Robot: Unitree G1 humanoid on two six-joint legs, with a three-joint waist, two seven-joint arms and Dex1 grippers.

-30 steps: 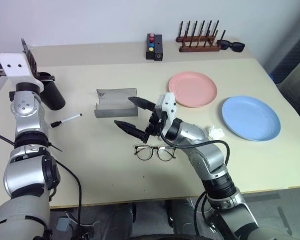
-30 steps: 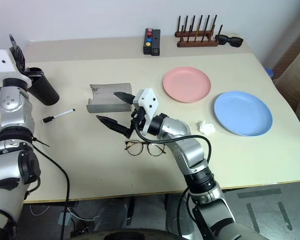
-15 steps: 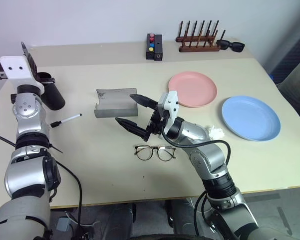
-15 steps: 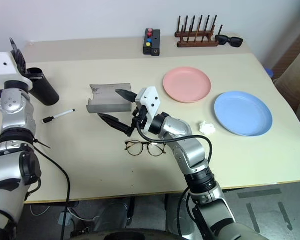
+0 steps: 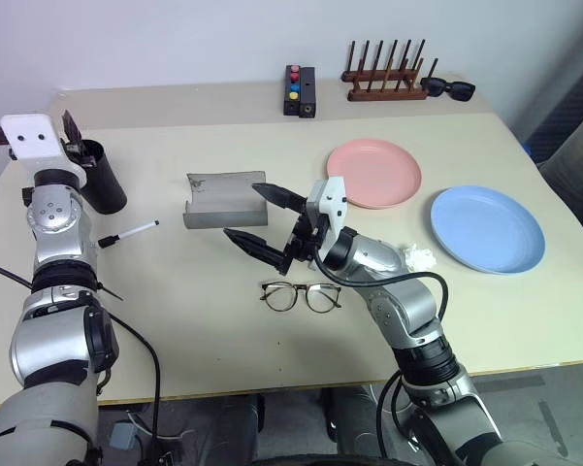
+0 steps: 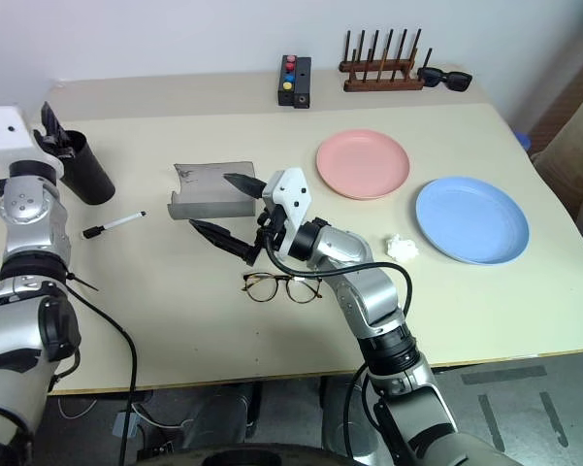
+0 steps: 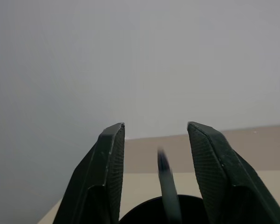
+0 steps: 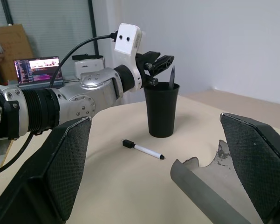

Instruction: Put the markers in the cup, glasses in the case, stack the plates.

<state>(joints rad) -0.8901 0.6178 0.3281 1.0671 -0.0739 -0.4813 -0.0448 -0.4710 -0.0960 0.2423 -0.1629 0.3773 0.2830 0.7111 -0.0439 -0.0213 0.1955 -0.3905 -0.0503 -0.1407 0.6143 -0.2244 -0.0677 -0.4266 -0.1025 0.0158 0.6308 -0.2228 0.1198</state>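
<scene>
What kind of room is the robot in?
Probably an office or lab set up for testing. A laptop glows behind, and the tan table holds practice things: two plates, a case, glasses.

It looked like a lab or office test space, with a plain beige table [image 5: 272, 340] set against a bare pale wall [image 5: 223, 39], and behind it an open laptop [image 8: 37, 70] with a lit screen beside a cardboard box [image 8: 11, 39] and tall glass panels [image 8: 51, 28].
</scene>
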